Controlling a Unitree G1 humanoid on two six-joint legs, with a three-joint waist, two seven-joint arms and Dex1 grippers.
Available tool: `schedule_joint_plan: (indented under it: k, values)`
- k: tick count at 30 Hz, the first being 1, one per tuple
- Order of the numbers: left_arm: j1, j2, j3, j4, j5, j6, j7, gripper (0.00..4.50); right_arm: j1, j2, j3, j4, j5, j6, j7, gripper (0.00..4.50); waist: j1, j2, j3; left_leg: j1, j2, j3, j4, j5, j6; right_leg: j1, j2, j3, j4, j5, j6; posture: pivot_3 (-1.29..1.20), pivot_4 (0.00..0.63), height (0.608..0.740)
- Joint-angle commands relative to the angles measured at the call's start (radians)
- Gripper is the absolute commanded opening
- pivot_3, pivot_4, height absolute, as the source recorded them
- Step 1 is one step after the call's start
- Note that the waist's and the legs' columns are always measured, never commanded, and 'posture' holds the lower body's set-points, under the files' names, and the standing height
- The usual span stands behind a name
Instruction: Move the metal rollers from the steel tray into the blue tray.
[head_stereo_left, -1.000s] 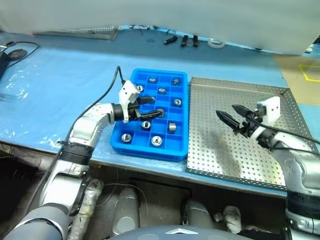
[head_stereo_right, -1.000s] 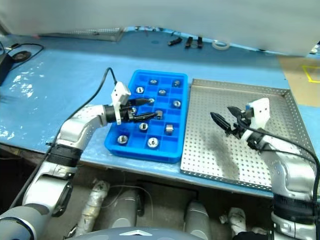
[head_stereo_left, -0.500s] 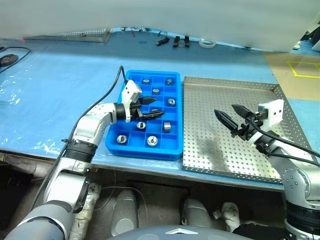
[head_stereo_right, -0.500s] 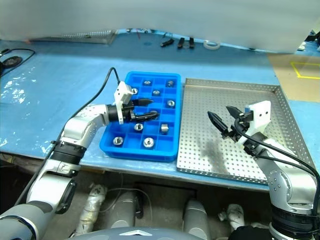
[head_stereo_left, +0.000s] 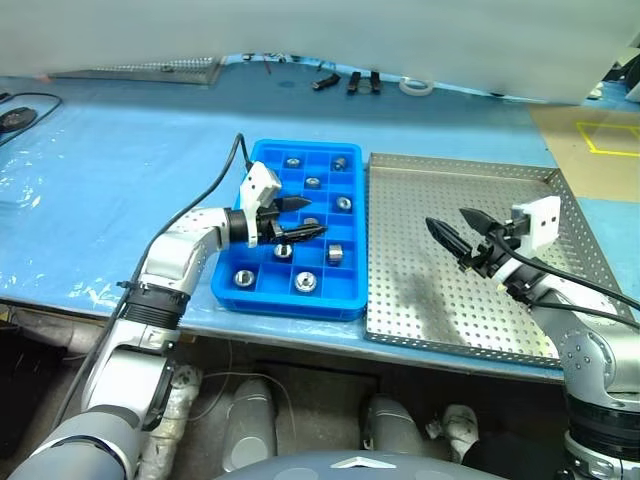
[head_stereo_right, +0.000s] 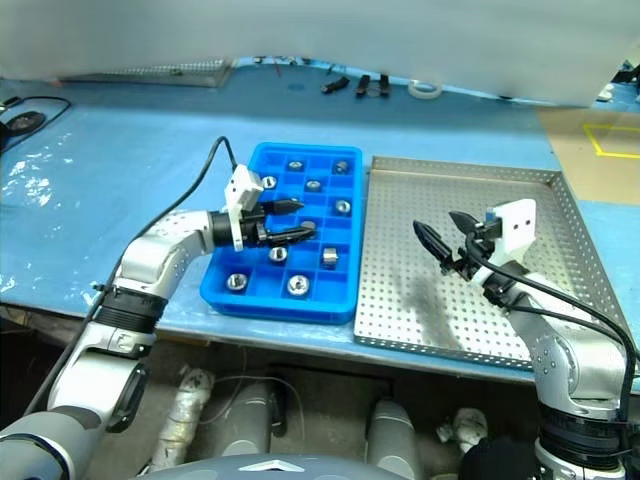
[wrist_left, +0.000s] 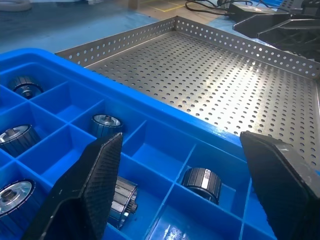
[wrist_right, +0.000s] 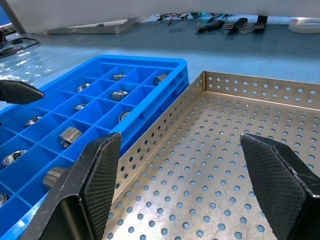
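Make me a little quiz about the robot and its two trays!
1. True or false: the steel tray has metal rollers lying in it.
2. Which gripper hovers over the blue tray? A) left gripper B) right gripper
3. Fill in: both grippers' fingers are ____.

Key: 1. False, its holed floor is bare. 2. A. 3. Open.

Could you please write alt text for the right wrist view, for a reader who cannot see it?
The right tool hangs open and holding nothing over the perforated floor of the steel tray, where no rollers lie. Beside the tray, the blue tray holds metal rollers in several of its compartments.
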Motion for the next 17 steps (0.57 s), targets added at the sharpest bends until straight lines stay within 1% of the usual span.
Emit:
schedule_joint_plan:
  k: [1, 17]
  values:
    - [-0.005, 0.005, 0.02, -0.042, -0.011, -0.002, 0.003, 3.98, -0.006, -0.018, -0.022, -0.016, 0.021, -0.009, 0.004, 4.0, 0.0, 0.0, 0.0, 0.0, 0.0, 0.0, 0.0, 0.0, 0.0, 0.0, 0.0, 0.0, 0.0, 0.0, 0.0, -0.15, 0.15, 0.74]
    - [-0.012, 0.011, 0.019, -0.032, -0.005, -0.006, -0.002, 3.98, 0.001, -0.015, -0.017, -0.011, 0.018, -0.019, -0.002, 4.0, -0.001, 0.0, 0.0, 0.0, 0.0, 0.0, 0.0, 0.0, 0.0, 0.0, 0.0, 0.0, 0.0, 0.0, 0.0, -0.15, 0.15, 0.74]
